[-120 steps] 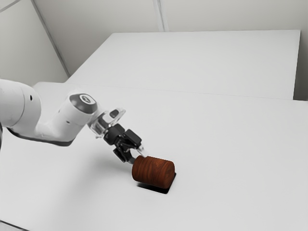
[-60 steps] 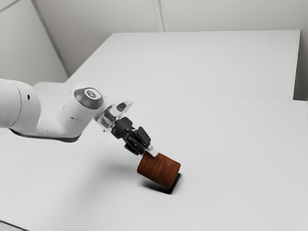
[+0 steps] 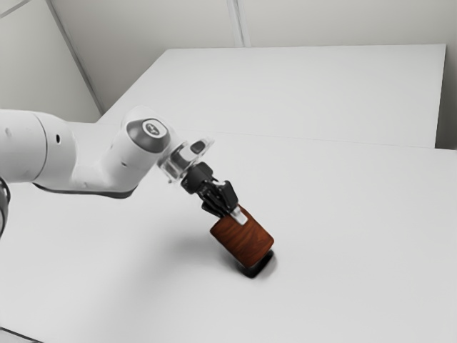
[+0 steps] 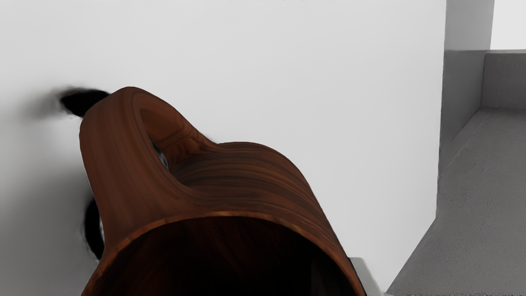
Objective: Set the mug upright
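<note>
It looks a bit like a lab, but I can't be sure. In the exterior view, a white robot arm (image 3: 100,168) reaches in from nine o'clock over a big white desk (image 3: 357,236). Toward twelve o'clock are another flat white top (image 3: 307,89) and pale walls (image 3: 343,21) with thin grey strips (image 3: 240,25).

Mug (image 3: 244,243) wears red-brown wood grain, streaked darker; handle (image 4: 115,164) matches; rim (image 4: 242,213) glows orange-brown; inside (image 4: 230,259) is near-black. Gripper (image 3: 235,215) is black with pale fingertip; arm (image 3: 107,166) is white; table (image 3: 357,221) is plain pale grey; floor (image 4: 485,205) is speckled grey
</note>
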Controlling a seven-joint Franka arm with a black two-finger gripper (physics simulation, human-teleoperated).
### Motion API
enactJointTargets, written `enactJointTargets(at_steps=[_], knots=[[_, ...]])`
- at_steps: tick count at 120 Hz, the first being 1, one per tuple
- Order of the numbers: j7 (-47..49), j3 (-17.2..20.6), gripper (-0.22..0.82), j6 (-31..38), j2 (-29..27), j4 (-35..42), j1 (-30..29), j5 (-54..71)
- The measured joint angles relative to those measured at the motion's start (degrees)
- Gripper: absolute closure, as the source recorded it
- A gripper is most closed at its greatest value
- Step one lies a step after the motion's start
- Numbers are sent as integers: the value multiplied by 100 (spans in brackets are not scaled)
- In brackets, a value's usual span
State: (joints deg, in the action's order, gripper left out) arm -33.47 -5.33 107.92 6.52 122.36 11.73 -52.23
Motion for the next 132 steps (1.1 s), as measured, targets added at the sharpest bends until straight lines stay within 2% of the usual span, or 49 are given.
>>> enactJointTargets(at_steps=[15, 23, 44, 57, 74, 95, 132], knots=[[90, 12, 76, -14, -90, -47, 3, 159], [197, 48, 77, 34, -315, -51, -20, 568], [749, 234, 78, 603, -908, -29, 28, 3146], [1145, 249, 78, 902, -934, -21, 280, 4706], [1640, 251, 78, 1183, -847, -28, 461, 5845], [2131, 263, 78, 1350, -723, -34, 416, 6182], [2705, 350, 78, 1512, -434, -43, 181, 5122]])
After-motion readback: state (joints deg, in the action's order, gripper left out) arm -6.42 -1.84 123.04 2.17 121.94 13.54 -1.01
